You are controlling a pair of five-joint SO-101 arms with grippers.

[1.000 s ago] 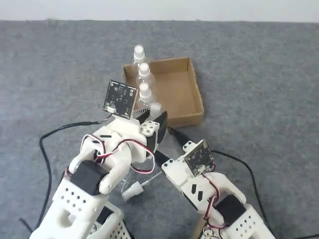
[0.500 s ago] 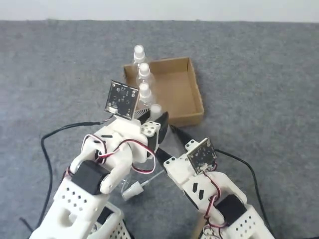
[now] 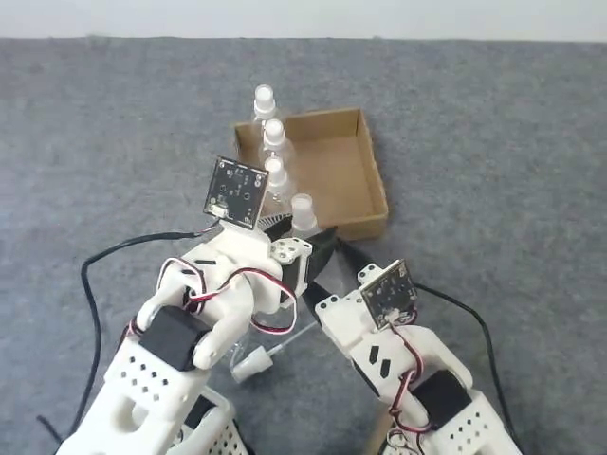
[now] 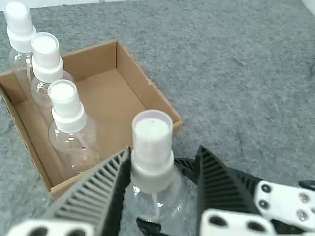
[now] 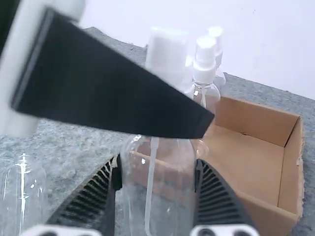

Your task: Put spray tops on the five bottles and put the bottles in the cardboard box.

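The fourth bottle [image 5: 158, 201] stands upright between the fingers of the right gripper [image 5: 157, 169], which pinch its clear body from both sides. Its spray top [image 4: 152, 140] sits between the fingers of the left gripper [image 4: 163, 155]. These are spread: one ribbed finger lies against the collar, while the other stands apart from it with a gap showing.

In the high view the left gripper has opened over the last second. A second ago its black finger crowded the white top and half hid it. Now the top stands free just past the fingertips, and the bottle itself has hardly shifted. The right arm has edged a little to the side but keeps its hold.

By my reading, the top is seated and the left fingers have let go of it, so this bottle looks ready to be boxed.

The cardboard box [image 4: 101, 93] lies just beyond both sets of fingertips, its near wall close to the held bottle. Three finished bottles [image 4: 47, 64] stand in a row along one of its walls, so there is bare floor left beside them.

One bottle remains: an open bottle [image 5: 22, 194] stands off to one side of the right fingers. A loose spray top [image 3: 252, 363] with its tube lies on the grey carpet [image 3: 493, 142], well behind both grippers, near the arm bases
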